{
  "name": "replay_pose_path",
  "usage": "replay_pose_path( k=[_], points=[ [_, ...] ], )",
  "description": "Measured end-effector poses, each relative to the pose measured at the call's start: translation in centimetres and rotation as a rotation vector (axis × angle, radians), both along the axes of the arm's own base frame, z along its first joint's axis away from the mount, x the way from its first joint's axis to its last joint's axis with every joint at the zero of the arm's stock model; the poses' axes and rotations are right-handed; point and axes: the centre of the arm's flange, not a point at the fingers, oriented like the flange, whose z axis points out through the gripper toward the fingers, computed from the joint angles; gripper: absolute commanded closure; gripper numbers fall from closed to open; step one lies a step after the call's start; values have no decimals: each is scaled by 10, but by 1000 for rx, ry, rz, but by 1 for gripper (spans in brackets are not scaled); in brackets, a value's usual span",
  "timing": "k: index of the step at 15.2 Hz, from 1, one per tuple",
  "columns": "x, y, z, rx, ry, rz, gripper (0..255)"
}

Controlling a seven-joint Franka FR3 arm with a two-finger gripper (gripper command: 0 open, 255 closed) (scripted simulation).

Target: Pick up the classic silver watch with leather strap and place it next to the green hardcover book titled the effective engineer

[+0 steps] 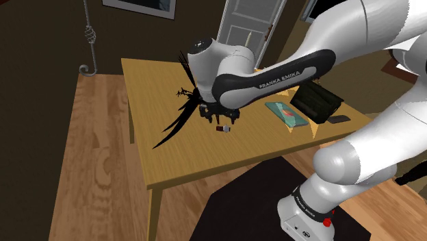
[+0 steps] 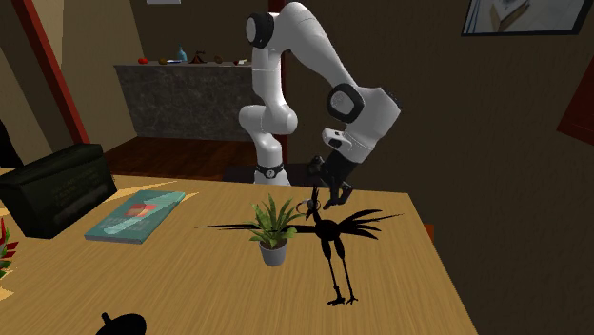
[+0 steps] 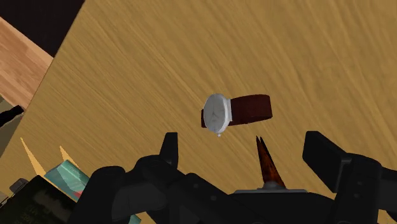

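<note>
The watch [image 3: 234, 111] has a silver case, a pale dial and a dark brown strap, and it lies on its side on the wooden table [image 3: 159, 57]. My gripper [image 3: 248, 153] hovers just above it, open; the watch sits beyond the fingertips, untouched. From the shoulder view the watch [image 1: 223, 128] is a small dark red shape right under the gripper [image 1: 219, 118]. The green book [image 1: 287, 113] lies flat toward that view's right, and in the second exterior view the book [image 2: 135, 214] is at the left, well away from the gripper [image 2: 333, 195].
A black bird figure [image 2: 335, 238] on thin legs stands close beside the gripper, next to a small potted plant [image 2: 273, 226]. A black box [image 1: 317, 101] sits behind the book. A brown pointed spike [image 3: 267, 162] shows between the fingers. The table edge [image 1: 205, 174] is near.
</note>
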Motion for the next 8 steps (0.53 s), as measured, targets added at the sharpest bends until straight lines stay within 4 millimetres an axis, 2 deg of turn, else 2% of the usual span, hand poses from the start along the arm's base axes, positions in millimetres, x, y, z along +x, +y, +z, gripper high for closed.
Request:
replay_pose_path(
  k=[8],
  points=[
    [-2,-15,-30,-5,-5,-1,0]
  ],
)
